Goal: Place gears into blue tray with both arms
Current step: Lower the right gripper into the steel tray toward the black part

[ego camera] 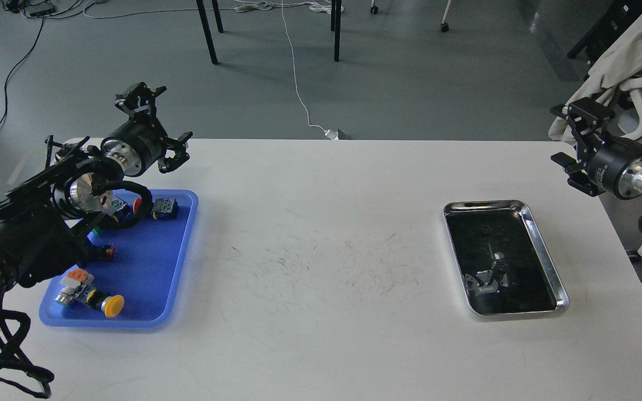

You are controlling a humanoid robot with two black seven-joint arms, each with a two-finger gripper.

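Overhead, the left gripper (141, 96) hangs above the blue tray's (179, 245) far edge; the right gripper (577, 120) hovers beyond the silver tray (544, 245); both are open.

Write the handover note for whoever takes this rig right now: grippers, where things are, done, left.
Left gripper: raised over the far end of the blue tray, holding nothing visible; open.
Right gripper: raised off the table's right edge, open.
Blue tray: holds push-button switches; no gear visible in it.
Silver tray: empty, only reflections on a dark bottom.
Done: nothing evident. Left: no gear in view to move.
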